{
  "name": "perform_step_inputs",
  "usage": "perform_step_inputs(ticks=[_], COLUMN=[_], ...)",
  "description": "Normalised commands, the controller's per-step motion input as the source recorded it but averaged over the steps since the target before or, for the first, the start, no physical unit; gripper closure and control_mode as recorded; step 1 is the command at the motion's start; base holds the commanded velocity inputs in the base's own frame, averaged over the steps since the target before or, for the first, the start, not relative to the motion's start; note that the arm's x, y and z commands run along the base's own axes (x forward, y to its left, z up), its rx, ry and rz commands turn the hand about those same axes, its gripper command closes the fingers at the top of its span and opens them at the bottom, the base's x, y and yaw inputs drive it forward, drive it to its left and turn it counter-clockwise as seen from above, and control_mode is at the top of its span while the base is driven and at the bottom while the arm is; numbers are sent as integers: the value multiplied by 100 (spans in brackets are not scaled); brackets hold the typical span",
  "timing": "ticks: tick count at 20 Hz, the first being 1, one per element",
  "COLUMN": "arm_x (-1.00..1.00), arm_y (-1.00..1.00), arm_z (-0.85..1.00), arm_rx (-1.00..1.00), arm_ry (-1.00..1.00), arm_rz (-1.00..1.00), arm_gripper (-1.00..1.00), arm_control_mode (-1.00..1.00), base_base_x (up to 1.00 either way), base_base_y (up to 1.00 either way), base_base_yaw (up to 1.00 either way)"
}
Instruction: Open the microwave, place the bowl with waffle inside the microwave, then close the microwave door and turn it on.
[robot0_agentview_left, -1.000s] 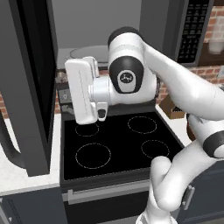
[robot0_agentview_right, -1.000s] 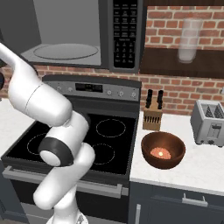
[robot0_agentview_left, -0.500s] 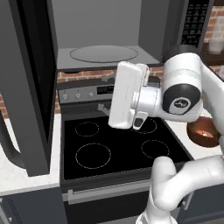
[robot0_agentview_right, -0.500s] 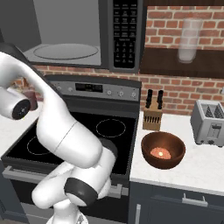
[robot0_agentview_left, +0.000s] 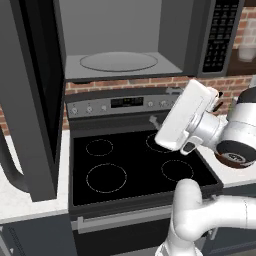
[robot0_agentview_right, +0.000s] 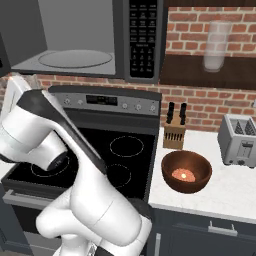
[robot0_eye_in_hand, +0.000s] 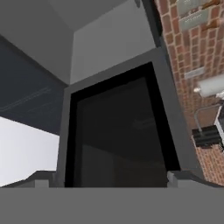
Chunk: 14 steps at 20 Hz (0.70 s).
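- The gripper (robot0_agentview_left: 156, 120) hangs in front of the stove (robot0_agentview_left: 135, 165), jaws apart and holding nothing, its camera tilted up at the microwave door (robot0_eye_in_hand: 120, 135).
- The microwave (robot0_agentview_left: 120, 40) stands open above the stove, its turntable (robot0_agentview_left: 119, 61) bare; the door (robot0_agentview_left: 30, 95) is swung wide to the left.
- The bowl (robot0_agentview_right: 186, 171) sits on the counter (robot0_agentview_right: 220, 192) right of the stove, just in front of the knife block (robot0_agentview_right: 174, 134), with the waffle (robot0_agentview_right: 183, 174) inside.
- Risk, as I judge it: swinging the long arm right towards the bowl could clip the knife block or the toaster (robot0_agentview_right: 239, 141).
- A pinch on the glossy rim may slip, tipping the bowl and spilling the waffle.
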Motion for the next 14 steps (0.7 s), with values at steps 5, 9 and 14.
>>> perform_step_inputs(ticks=[5, 9, 14], arm_x=[27, 23, 27], arm_y=[-85, -97, -84], arm_z=[0, 13, 25], arm_rx=[46, 56, 55], arm_ry=[10, 11, 21], arm_rz=[-6, -13, -19], arm_gripper=[-100, -100, -100], arm_control_mode=[-100, -100, -100], base_base_x=[0, 0, 0], base_base_y=[0, 0, 0], base_base_yaw=[0, 0, 0])
